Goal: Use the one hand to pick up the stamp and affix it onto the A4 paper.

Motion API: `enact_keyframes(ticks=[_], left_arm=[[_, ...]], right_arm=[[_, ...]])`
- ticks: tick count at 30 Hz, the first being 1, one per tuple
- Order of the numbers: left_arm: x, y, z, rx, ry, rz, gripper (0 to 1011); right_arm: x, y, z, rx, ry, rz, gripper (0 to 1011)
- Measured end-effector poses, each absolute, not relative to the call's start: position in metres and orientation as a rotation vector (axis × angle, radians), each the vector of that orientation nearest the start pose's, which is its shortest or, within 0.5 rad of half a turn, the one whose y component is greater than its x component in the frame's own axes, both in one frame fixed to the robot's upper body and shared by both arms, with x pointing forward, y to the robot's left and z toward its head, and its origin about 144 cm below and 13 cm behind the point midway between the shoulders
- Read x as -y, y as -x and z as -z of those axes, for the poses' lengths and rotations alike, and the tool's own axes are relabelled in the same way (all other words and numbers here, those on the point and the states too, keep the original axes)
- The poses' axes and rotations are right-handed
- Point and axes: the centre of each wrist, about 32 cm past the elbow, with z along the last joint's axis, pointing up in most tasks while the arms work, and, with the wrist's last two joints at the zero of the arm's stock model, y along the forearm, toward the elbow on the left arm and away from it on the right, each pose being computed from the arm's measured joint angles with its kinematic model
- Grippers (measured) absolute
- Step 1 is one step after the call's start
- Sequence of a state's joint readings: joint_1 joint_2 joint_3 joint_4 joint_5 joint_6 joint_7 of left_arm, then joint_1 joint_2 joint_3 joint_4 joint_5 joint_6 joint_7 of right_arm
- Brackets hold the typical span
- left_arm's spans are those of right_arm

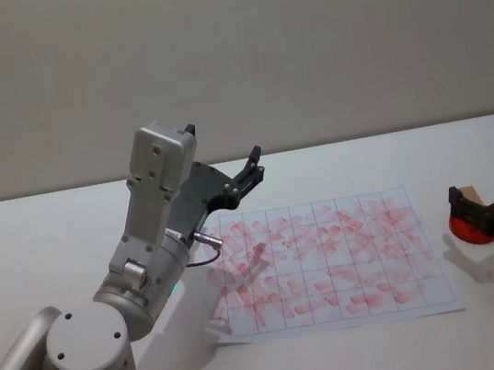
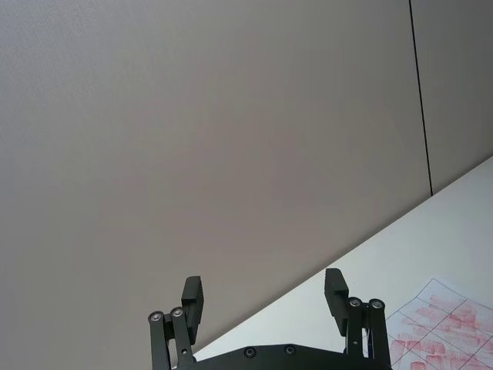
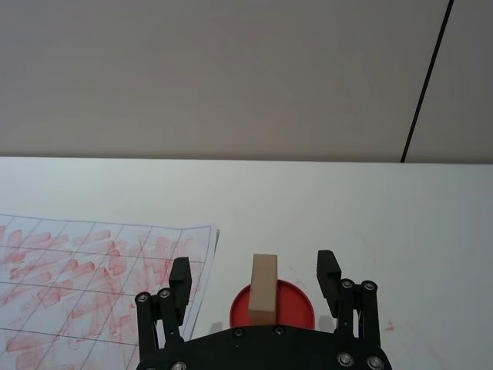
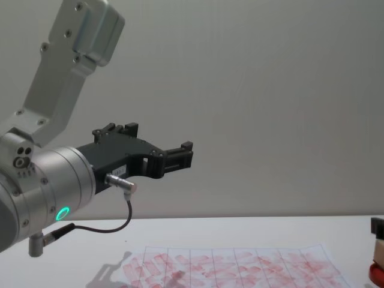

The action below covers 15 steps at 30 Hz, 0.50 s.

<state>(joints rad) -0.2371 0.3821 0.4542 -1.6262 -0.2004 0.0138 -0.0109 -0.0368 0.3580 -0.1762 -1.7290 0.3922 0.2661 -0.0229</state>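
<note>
The stamp (image 3: pixel 263 290), a small tan wooden block, stands upright on a round red ink pad (image 3: pixel 296 310) at the table's right side. My right gripper (image 3: pixel 254 271) is open and moving towards it, not yet around the block. In the head view the stamp (image 1: pixel 469 196) and right gripper (image 1: pixel 487 193) sit just right of the A4 paper (image 1: pixel 324 262), a gridded white sheet covered in red marks. My left gripper (image 1: pixel 250 170) hangs open and empty in the air above the paper's far left corner.
The left arm's big silver wrist cylinder (image 1: pixel 142 289) and its cable hang over the table left of the paper. The white table (image 1: pixel 42 243) runs back to a plain grey wall. A dark vertical seam (image 3: pixel 425 81) marks the wall.
</note>
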Motion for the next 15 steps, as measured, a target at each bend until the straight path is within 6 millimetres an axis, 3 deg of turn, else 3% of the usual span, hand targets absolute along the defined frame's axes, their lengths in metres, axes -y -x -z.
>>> enact_keyframes(ticks=[15], left_arm=[[-0.198,-0.492,-1.204,0.268,-0.061,-1.124,1001]], right_arm=[[0.257,-0.454,-1.162,-0.274,0.200,1.382,1001]])
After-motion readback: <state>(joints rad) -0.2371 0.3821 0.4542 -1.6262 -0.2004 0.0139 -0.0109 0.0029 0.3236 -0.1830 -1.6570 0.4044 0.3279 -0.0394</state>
